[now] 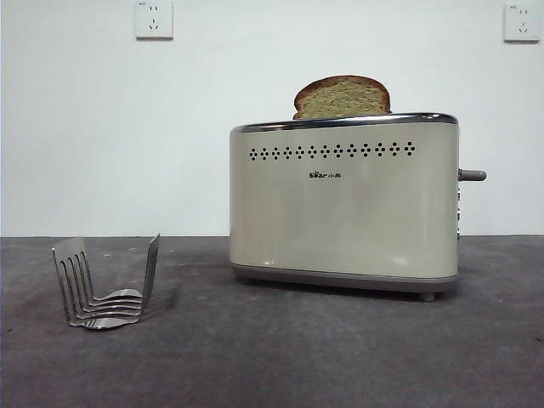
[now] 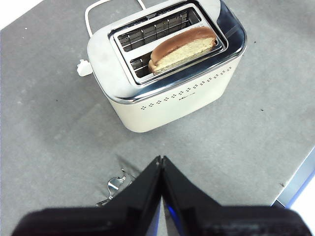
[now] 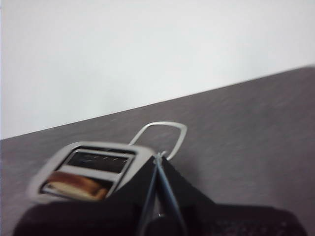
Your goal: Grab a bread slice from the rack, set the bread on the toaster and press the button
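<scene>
The slice of bread [image 1: 342,96] stands in one slot of the cream toaster [image 1: 343,204], its domed top sticking out. It shows in the left wrist view [image 2: 183,48] in the slot nearer the holes, and blurred in the right wrist view [image 3: 74,187]. The dark-grey button [image 1: 473,175] sticks out of the toaster's right end, high up. The metal rack [image 1: 106,285] stands empty at the left; a bit of it shows beside my left gripper [image 2: 161,159]. My left gripper is shut and empty, above the table. My right gripper [image 3: 158,157] is shut and empty, above the toaster [image 3: 88,169].
A white power cord [image 2: 91,19] runs from the toaster's back; its loop shows in the right wrist view [image 3: 165,132]. Two wall sockets [image 1: 154,19] sit high on the white wall. The table's edge [image 2: 295,177] lies in the bottom-right corner of the left wrist view.
</scene>
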